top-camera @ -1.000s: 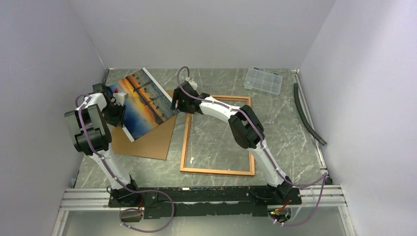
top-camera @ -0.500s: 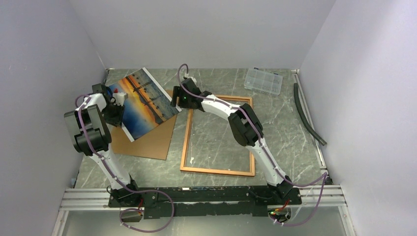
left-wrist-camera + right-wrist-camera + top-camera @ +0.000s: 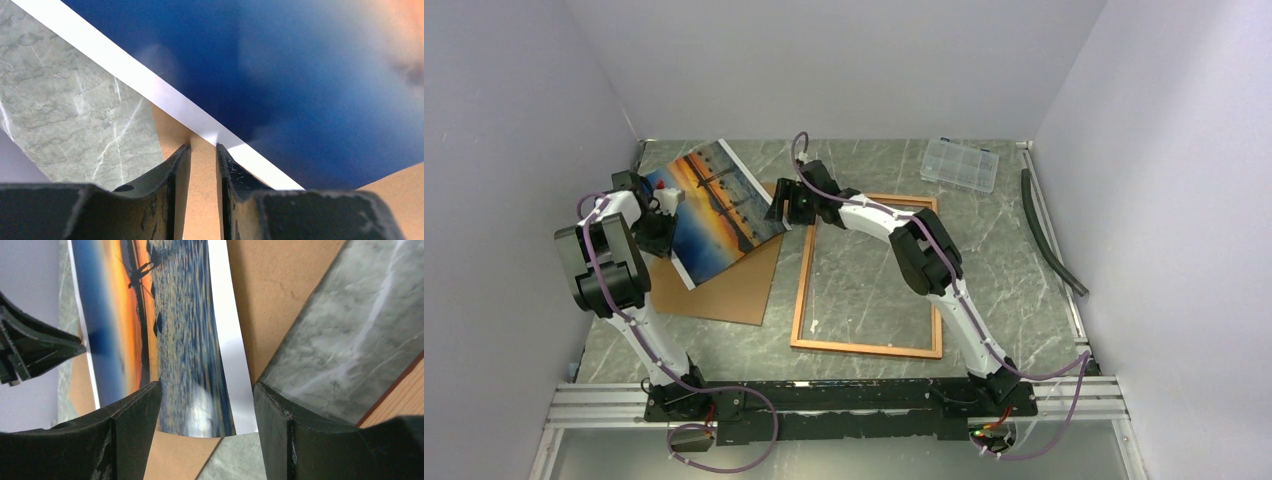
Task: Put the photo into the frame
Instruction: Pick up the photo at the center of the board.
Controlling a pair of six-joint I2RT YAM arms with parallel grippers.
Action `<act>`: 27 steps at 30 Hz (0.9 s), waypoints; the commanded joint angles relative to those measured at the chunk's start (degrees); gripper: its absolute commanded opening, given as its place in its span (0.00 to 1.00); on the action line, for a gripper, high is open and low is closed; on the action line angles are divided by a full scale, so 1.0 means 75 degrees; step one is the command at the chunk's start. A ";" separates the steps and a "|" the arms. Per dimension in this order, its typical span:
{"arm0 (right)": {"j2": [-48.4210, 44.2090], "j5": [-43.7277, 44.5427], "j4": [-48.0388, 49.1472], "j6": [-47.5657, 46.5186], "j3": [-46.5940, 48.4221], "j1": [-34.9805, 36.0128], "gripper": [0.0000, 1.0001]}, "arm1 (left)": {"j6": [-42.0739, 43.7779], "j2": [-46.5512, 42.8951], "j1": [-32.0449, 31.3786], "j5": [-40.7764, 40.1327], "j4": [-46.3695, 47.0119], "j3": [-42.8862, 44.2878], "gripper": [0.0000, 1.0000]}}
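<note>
Left end effector [image 3: 664, 205]: over at 9 o'clock on the counter [image 3: 1014, 280], fingers closing on the blue edge of the photo [image 3: 719, 205].
Photo: picture side up and tilted off the counter, so it isn't in the frame yet. Its 3 o'clock corner hangs past the board's edge.
Board: plain brown and lying flat, mostly under the photo, just beside the frame's left rail.
Right end effector [image 3: 206, 387]: fingers spread wide apart with nothing gripped between them, sitting right at the photo's 3 o'clock corner. Wrist cam shows the print's white border running between the two fingers.
Frame [image 3: 864, 348]: flat on the counter around dead centre, under the right arm.
Box [image 3: 960, 165]: clear plastic, up at 1 o'clock.
Hose [image 3: 1049, 235]: dark, along the 3 o'clock edge.
</note>
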 commanded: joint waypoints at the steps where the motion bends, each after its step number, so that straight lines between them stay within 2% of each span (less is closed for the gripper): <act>1: -0.0405 -0.0791 0.0098 0.0385 -0.0403 0.0021 0.71 | 0.0123 0.0381 -0.0099 0.0159 0.0020 -0.0445 0.30; 9: -0.1036 -0.1013 0.0571 0.0803 -0.0835 -0.0006 0.70 | 0.0182 0.0298 -0.0117 0.0110 0.0048 -0.0519 0.29; 20: -0.1787 -0.1911 0.2870 0.2279 -0.2291 -0.0107 0.69 | 0.0238 0.0235 -0.0115 0.0108 0.0088 -0.0628 0.28; 27: -0.1836 -0.2344 0.3824 0.2924 -0.2572 -0.0116 0.69 | 0.0276 0.0172 -0.0118 0.0122 0.0048 -0.0637 0.27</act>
